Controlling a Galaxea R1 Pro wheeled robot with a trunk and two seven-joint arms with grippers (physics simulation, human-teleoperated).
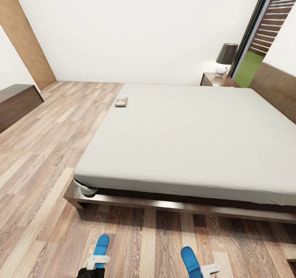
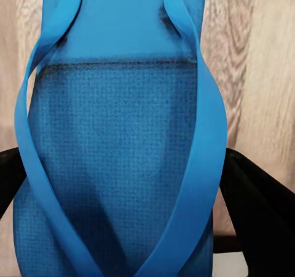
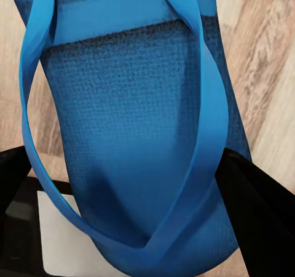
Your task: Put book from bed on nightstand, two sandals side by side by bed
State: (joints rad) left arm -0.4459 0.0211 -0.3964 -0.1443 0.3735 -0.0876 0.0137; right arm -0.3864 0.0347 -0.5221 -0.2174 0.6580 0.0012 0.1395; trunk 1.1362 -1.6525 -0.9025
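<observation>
A: Report the position of the book [image 1: 121,102].
B: It lies flat on the bed [image 1: 185,138], at the mattress's far left corner, close to the edge. The nightstand [image 1: 216,80] stands beyond the bed's far right corner and carries a lamp [image 1: 225,59] with a dark shade and white base.

A: Sandals?
B: Both are held low over the wood floor [image 1: 45,154], in front of the bed's near side. The left sandal [image 1: 101,245] sits in the left gripper [image 1: 95,262]; the right sandal [image 1: 191,260] sits in the right gripper [image 1: 207,269]. They are apart, heels pointing toward the bed.

A: State of the fingers?
B: In the left wrist view, dark fingers [image 2: 255,197] flank the blue sole [image 2: 117,160] on both sides, closed against it. In the right wrist view, the fingers [image 3: 258,209] likewise clamp the sole [image 3: 129,129].

A: Surroundings?
B: A long low dark cabinet [image 1: 16,103] stands against the left wall.
</observation>
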